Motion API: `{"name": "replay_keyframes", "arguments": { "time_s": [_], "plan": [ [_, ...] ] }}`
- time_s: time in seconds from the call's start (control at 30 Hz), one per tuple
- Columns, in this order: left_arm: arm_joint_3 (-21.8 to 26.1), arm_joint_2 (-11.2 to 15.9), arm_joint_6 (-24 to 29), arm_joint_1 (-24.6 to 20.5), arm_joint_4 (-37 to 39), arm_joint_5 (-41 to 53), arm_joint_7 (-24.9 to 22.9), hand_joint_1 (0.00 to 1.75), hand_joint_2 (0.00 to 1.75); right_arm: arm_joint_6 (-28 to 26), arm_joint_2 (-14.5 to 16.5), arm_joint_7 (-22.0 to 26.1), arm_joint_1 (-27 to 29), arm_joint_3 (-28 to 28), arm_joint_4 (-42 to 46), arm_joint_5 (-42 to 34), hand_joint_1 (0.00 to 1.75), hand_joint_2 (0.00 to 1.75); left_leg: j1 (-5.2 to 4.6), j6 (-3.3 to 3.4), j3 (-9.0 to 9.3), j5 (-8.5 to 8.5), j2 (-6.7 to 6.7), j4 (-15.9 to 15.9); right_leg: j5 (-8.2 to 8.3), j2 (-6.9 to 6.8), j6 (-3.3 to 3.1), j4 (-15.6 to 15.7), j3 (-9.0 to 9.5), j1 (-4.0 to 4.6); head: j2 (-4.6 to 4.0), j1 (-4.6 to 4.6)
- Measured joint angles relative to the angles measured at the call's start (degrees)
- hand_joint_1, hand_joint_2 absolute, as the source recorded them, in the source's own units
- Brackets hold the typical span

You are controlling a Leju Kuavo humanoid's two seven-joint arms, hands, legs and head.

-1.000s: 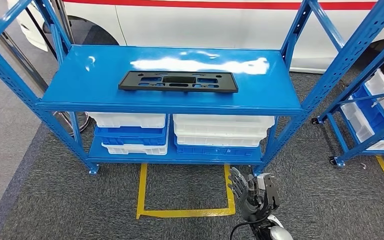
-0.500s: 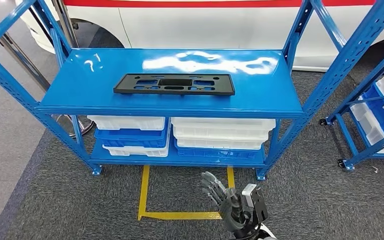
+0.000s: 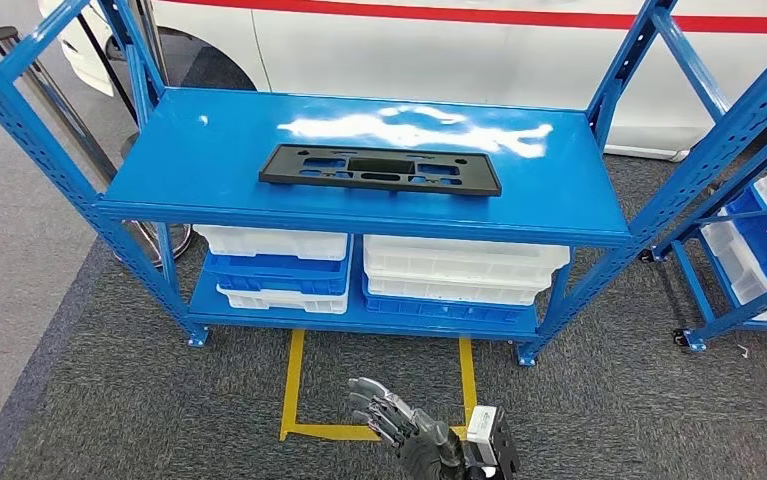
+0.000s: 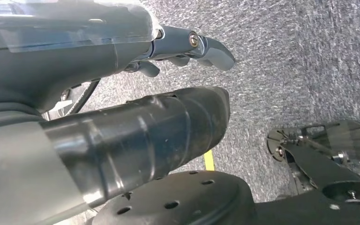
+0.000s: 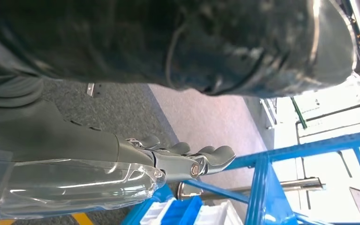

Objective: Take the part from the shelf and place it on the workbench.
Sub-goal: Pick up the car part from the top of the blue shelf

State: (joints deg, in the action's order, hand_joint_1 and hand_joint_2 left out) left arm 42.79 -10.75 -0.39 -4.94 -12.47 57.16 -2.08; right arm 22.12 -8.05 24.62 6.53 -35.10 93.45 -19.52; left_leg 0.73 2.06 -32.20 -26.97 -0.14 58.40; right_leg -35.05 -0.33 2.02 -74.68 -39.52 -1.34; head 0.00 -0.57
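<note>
Part: a flat black part [image 3: 380, 168] with cut-out slots is seen lying lengthwise on the top board of the blue shelf [image 3: 579, 205], near the middle, untouched by either hand.
Shelf: glossy blue metal on perforated uprights; light glare is reflected on the top board behind the part.
Lower level: white and blue trays [image 3: 459, 272] are stacked in two piles, side by side.
Floor: dark grey carpet [image 3: 109, 400], with a yellow taped outline [image 3: 292, 390] marked in front of the shelf (a paler strip of floor runs along the left).
Room: a white vehicle with a red stripe [image 3: 479, 40] is parked behind the shelf; a second blue rack [image 3: 749, 240] with bins stands to the right.
Right hand: the right hand [image 3: 414, 432] is held well above the carpet, fingers [image 5: 213, 157] spread apart and holding nothing.
Left hand: the left hand [image 4: 187, 47] hangs above the carpet, fingers loosely extended, nothing gripped.
</note>
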Motion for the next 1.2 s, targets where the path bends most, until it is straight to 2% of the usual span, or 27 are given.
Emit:
{"name": "replay_keyframes", "arguments": {
  "time_s": [0.03, 0.07, 0.1, 0.17, 0.2, 0.27, 0.33, 0.4, 0.47, 0.5, 0.53, 0.57, 0.63, 0.7, 0.8, 0.87, 0.9, 0.97, 1.0, 1.03, 1.07, 1.1, 1.13, 1.2],
  "plan": [
    [0.01, -0.01, -0.03, 0.01, 0.01, 0.01, -0.01, 0.0, 0.0, 0.15, -0.14, 0.04, 0.06, -0.14, 0.09, 0.05, 0.0, 0.0, -0.2, 0.06, 0.06, -0.03, -0.09, 0.01, 0.69, 0.05, -0.23, -0.31, -0.29, 0.13, 0.0, -0.01],
    [0.02, -0.01, -0.06, 0.0, 0.01, 0.03, -0.02, 0.0, 0.0, 0.28, -0.25, 0.08, 0.1, -0.26, 0.21, 0.12, 0.0, 0.0, -0.38, 0.11, 0.18, -0.06, -0.21, 0.01, 2.39, 0.09, -0.61, 1.72, 0.57, 0.31, 0.0, 0.0],
    [0.03, -0.04, -0.09, -0.03, 0.01, 0.03, -0.02, 0.0, 0.0, 0.39, -0.37, 0.13, 0.1, -0.37, 0.4, 0.23, 0.0, 0.0, -0.55, 0.14, 0.31, -0.1, -0.34, 0.01, 4.59, 0.18, -1.14, 5.4, 2.28, 0.55, 0.0, 0.0],
    [0.04, -0.25, -0.14, -0.09, 0.05, 0.04, -0.04, 0.0, 0.0, 0.47, -0.51, 0.23, 0.02, -0.54, 0.89, 0.56, 0.0, 0.0, -0.88, 0.04, 0.41, -0.21, -0.53, 0.07, 7.36, 0.32, -2.15, 12.57, 5.59, 1.05, 0.0, -0.02],
    [0.04, -0.34, -0.15, -0.14, 0.08, 0.05, -0.05, 0.0, 0.0, 0.51, -0.55, 0.28, -0.02, -0.61, 1.18, 0.78, 0.0, 0.0, -0.96, -0.12, 0.36, -0.24, -0.59, 0.09, 7.8, 0.36, -2.39, 14.5, 6.4, 1.25, 0.0, -0.03],
    [0.06, -0.43, -0.16, -0.22, 0.1, 0.07, -0.1, 0.0, 0.0, 0.5, -0.57, 0.35, -0.08, -0.7, 1.71, 1.45, 0.0, 0.0, -0.93, -0.62, 0.27, -0.21, -0.61, 0.01, 7.85, 0.33, -2.47, 15.51, 6.62, 1.41, 0.0, -0.02],
    [0.09, -0.43, -0.16, -0.24, 0.1, 0.11, -0.16, 0.0, 0.0, 0.29, -0.57, 0.5, -0.12, -0.75, 2.42, 2.67, 0.0, 0.0, -0.89, -1.21, 0.21, -0.67, -0.52, 0.32, 8.24, 0.23, -2.79, 16.25, 6.95, 1.04, 0.0, -0.03],
    [0.11, -0.43, -0.15, -0.26, 0.1, 0.19, -0.18, 0.0, 0.0, -0.32, -0.52, 0.93, -0.22, -0.78, 3.31, 4.45, 0.0, 0.0, -0.73, -1.89, -1.36, -3.2, -0.37, 4.23, 8.61, -0.05, -3.13, 16.92, 7.28, 0.61, 0.0, -0.09],
    [0.16, -0.44, -0.14, -0.21, 0.1, 0.26, -0.25, 0.0, 0.0, -1.49, -0.44, 1.52, -0.29, -0.78, 4.1, 6.62, 0.0, 0.0, -0.35, -2.56, -4.68, -6.72, -0.27, 11.58, 8.65, -0.31, -3.27, 16.98, 7.28, 0.59, 0.0, -0.11],
    [0.2, -0.44, -0.11, -0.15, 0.11, 0.27, -0.29, 0.0, 0.0, -2.34, -0.38, 1.85, -0.28, -0.77, 4.52, 7.94, 0.0, 0.0, -0.14, -2.85, -6.03, -7.56, -0.25, 14.37, 8.62, -0.41, -3.27, 16.95, 7.29, 0.58, 0.0, -0.11],
    [0.26, -0.44, -0.05, -0.08, 0.11, 0.28, -0.34, 0.0, 0.0, -3.26, -0.31, 2.2, -0.27, -0.74, 5.03, 9.37, 0.0, 0.0, 0.06, -3.08, -6.52, -7.25, -0.22, 15.21, 8.58, -0.44, -3.23, 16.89, 7.31, 0.54, 0.0, -0.1],
    [0.33, -0.43, -0.01, -0.04, 0.12, 0.28, -0.38, 0.0, 0.0, -4.15, -0.2, 2.53, -0.26, -0.7, 5.68, 10.81, 0.0, 0.0, 0.25, -3.29, -5.97, -5.9, -0.19, 13.9, 8.49, -0.44, -3.12, 16.77, 7.34, 0.46, 0.0, -0.11],
    [0.48, -0.43, 0.06, -0.05, 0.12, 0.3, -0.41, 0.0, 0.0, -5.44, 0.05, 3.15, -0.26, -0.49, 7.29, 12.89, 0.0, 0.0, 0.56, -3.56, -2.64, -2.2, -0.06, 6.8, 8.14, -0.38, -2.65, 16.25, 7.34, 0.25, 0.0, -0.1],
    [0.56, -0.44, 0.05, -0.13, 0.13, 0.31, -0.42, 0.0, 0.0, -5.9, 0.2, 3.54, -0.29, -0.17, 8.91, 13.63, 0.0, 0.0, 0.46, -3.09, -0.14, -0.53, -0.1, 1.45, 7.76, -0.33, -1.92, 15.62, 7.18, 0.34, 0.0, -0.1],
    [0.68, -0.42, 0.07, -0.13, 0.14, 0.32, -0.43, 0.0, 0.0, -6.0, 0.3, 3.74, -0.28, 0.19, 10.55, 14.02, 0.0, 0.0, 0.22, -1.67, 0.05, -0.38, -0.28, 0.53, 7.83, -0.3, -0.94, 15.63, 7.09, 0.44, 0.0, -0.09],
    [0.81, -0.43, 0.07, -0.14, 0.14, 0.36, -0.44, 0.0, 0.0, -6.08, 0.35, 4.07, -0.26, 0.43, 11.29, 14.24, 0.0, 0.0, 0.28, -0.84, 0.05, -0.04, -0.26, 0.24, 6.54, -0.21, -0.48, 14.04, 6.42, 0.22, 0.0, -0.08],
    [0.89, -0.44, 0.06, -0.17, 0.14, 0.4, -0.44, 0.0, 0.0, -6.13, 0.35, 4.33, -0.26, 0.61, 11.67, 14.32, 0.0, 0.0, 0.33, -0.47, 0.04, 0.1, -0.23, 0.12, 4.99, -0.13, -0.32, 11.64, 5.35, 0.15, 0.0, -0.07],
    [1.05, -0.44, 0.04, -0.21, 0.14, 0.5, -0.44, 0.0, 0.0, -6.2, 0.35, 4.77, -0.26, 1.0, 12.37, 14.38, 0.0, 0.0, 0.15, -0.04, -0.12, 0.15, -0.18, 0.11, 1.27, 0.01, -0.14, 4.19, 1.88, 0.13, 0.0, -0.05],
    [1.12, -0.44, 0.03, -0.2, 0.14, 0.54, -0.46, 0.0, 0.0, -6.23, 0.35, 4.85, -0.26, 1.21, 12.62, 14.37, 0.0, 0.0, 0.02, 0.04, -0.17, 0.15, -0.16, 0.12, 0.23, 0.05, -0.14, 1.04, 0.35, 0.14, 0.0, -0.05],
    [1.18, -0.44, 0.0, -0.2, 0.14, 0.59, -0.48, 0.0, 0.0, -6.26, 0.35, 4.87, -0.26, 1.41, 12.86, 14.36, 0.0, 0.0, -0.12, 0.08, -0.18, 0.16, -0.18, 0.12, 0.25, 0.07, -0.25, -0.42, -0.39, 0.17, 0.0, -0.05],
    [1.22, -0.45, -0.04, -0.21, 0.14, 0.65, -0.49, 0.0, 0.0, -6.28, 0.35, 4.88, -0.27, 1.6, 13.1, 14.35, 0.0, 0.0, -0.26, 0.1, -0.14, 0.16, -0.23, 0.13, 1.38, 0.08, -0.49, 0.42, -0.01, 0.27, 0.0, -0.05],
    [1.25, -0.45, -0.09, -0.25, 0.14, 0.73, -0.5, 0.0, 0.0, -6.3, 0.35, 4.89, -0.29, 1.75, 13.35, 14.34, 0.0, 0.0, -0.4, 0.1, -0.05, 0.15, -0.3, 0.12, 3.26, 0.12, -0.87, 3.25, 1.35, 0.44, 0.0, -0.05],
    [1.27, -0.51, -0.15, -0.29, 0.14, 0.84, -0.5, 0.0, 0.0, -6.27, 0.35, 4.9, -0.35, 1.87, 13.64, 14.34, 0.0, 0.0, -0.5, 0.11, 0.04, 0.14, -0.37, 0.12, 5.26, 0.19, -1.44, 7.4, 3.32, 0.72, 0.0, -0.05],
    [1.27, -0.66, -0.25, -0.38, 0.15, 1.1, -0.5, 0.0, 0.0, -6.12, 0.36, 4.93, -0.5, 1.99, 14.11, 14.32, 0.0, 0.0, -0.73, -0.08, 0.01, 0.08, -0.42, 0.19, 7.45, 0.21, -2.38, 13.88, 6.33, 1.25, 0.0, -0.06]
  ]
}}
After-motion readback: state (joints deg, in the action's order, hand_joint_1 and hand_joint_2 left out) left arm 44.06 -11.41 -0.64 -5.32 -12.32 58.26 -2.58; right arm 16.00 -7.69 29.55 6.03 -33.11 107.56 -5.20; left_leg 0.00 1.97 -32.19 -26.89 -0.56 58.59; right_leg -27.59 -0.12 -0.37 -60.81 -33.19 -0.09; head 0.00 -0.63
